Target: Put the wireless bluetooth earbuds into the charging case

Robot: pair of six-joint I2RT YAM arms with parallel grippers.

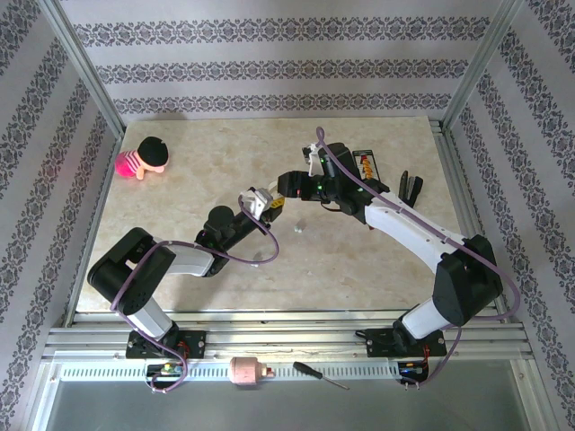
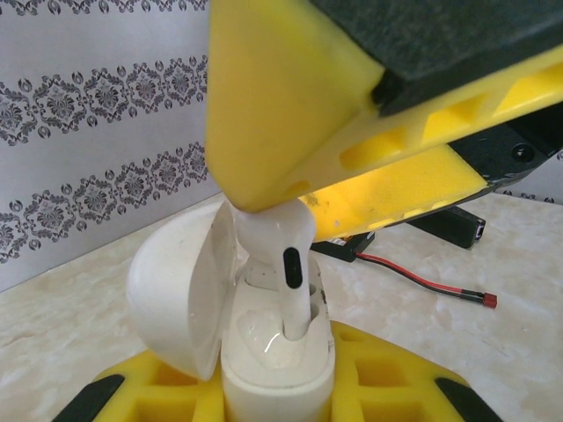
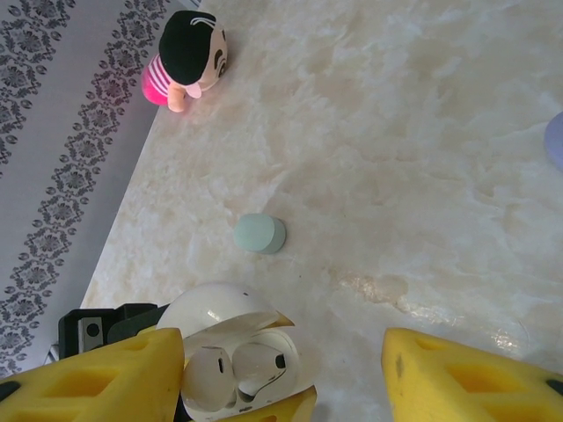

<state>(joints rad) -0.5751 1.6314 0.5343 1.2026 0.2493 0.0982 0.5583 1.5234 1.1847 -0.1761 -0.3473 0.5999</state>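
Marble table (image 1: 180, 206): left gripper (image 1: 262, 201) clamped on open case (image 2: 180, 290); right gripper (image 3: 281, 374) fingers apart, one tip on an earbud (image 2: 295, 277) — nearly home, I judge; second earbud (image 3: 207, 374) looks seated.

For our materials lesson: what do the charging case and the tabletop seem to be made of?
The charging case looks like glossy white plastic: smooth, soft highlights. The tabletop shows beige marble-like veining, slightly shiny; stone or printed laminate, unclear.

White case (image 2: 273, 365) and bud (image 2: 264, 237) with a black strip, yellow fingers (image 2: 281, 105), mint pebble (image 3: 259, 234), beige marbled table (image 3: 396, 132), pink-striped doll (image 3: 189, 57).
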